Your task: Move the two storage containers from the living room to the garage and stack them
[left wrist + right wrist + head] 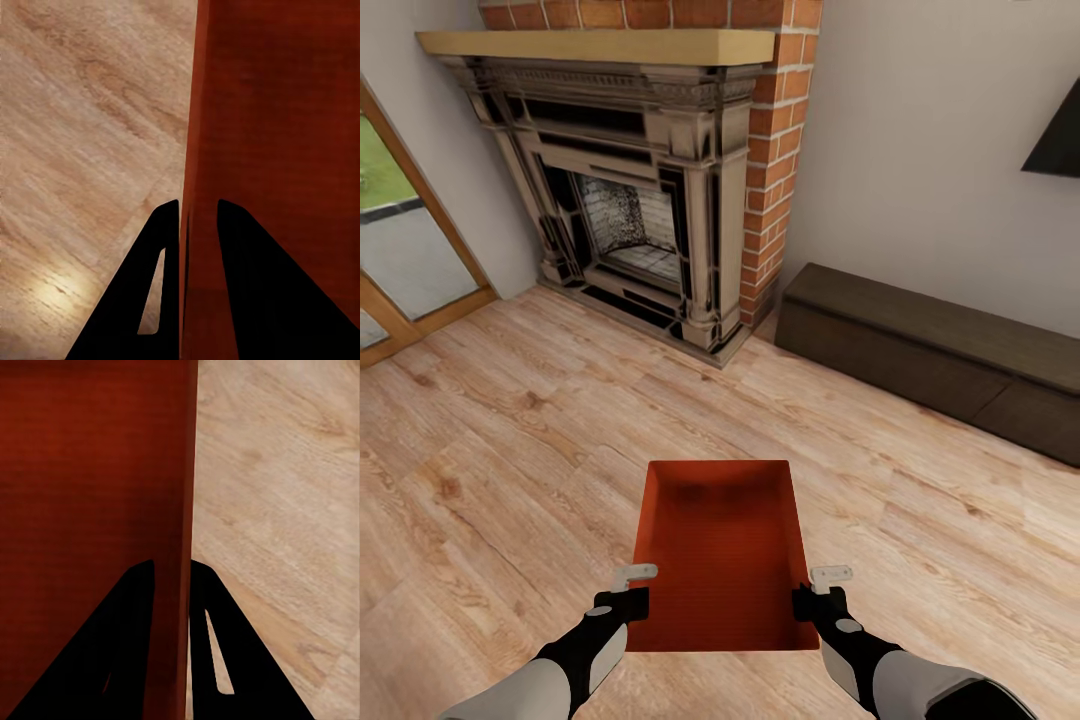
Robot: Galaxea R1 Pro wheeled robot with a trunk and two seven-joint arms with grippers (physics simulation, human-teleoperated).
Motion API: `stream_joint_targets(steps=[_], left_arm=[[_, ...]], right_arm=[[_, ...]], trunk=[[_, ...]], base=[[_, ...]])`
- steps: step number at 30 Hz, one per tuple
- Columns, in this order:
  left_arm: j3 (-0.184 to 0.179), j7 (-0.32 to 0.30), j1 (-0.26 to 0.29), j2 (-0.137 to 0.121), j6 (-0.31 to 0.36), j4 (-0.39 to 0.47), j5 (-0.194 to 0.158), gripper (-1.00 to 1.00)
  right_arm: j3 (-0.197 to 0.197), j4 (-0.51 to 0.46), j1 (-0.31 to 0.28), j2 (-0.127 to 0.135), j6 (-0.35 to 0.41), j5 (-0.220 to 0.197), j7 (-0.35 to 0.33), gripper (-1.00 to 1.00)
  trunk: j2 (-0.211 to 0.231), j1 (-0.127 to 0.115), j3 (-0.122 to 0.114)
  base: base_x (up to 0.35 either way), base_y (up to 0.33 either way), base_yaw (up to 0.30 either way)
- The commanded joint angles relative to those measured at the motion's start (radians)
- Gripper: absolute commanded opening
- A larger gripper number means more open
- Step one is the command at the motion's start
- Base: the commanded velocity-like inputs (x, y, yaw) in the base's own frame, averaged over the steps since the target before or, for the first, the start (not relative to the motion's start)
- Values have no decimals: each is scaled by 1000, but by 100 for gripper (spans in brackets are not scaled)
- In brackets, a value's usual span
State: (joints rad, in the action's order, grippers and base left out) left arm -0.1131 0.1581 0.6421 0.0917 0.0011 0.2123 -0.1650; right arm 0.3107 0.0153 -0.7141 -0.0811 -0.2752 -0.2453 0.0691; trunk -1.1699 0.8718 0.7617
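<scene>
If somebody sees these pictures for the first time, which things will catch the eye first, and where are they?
First is the orange-red tub, low in the middle of the head view above the wood floor, with the left hand and right hand each pinching a side wall. Next is the brick fireplace with its dark surround, straight ahead. A long dark-brown bench stands against the wall to its right.

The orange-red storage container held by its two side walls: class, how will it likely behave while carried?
The storage container looks empty and thin-walled, so probably light. Each wall is pinched between narrow jaws of the left gripper and right gripper, so the walls may flex. Both grips sit near one end, so the far end could sag.
</scene>
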Motion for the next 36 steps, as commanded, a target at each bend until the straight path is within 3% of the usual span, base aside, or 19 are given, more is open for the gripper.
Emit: stream_joint_targets(steps=[1, 36], left_arm=[[9, 14, 1, -1, 0, 1, 2, -100], [9, 14, 1, -1, 0, 1, 2, -100]], right_arm=[[8, 3, -1, 1, -7, -29, 7, -100], [8, 3, -1, 1, -6, -39, 13, -100]], trunk=[[7, -4, -3], [252, -138, -112]], base=[[0, 0, 0], [0, 0, 0]])
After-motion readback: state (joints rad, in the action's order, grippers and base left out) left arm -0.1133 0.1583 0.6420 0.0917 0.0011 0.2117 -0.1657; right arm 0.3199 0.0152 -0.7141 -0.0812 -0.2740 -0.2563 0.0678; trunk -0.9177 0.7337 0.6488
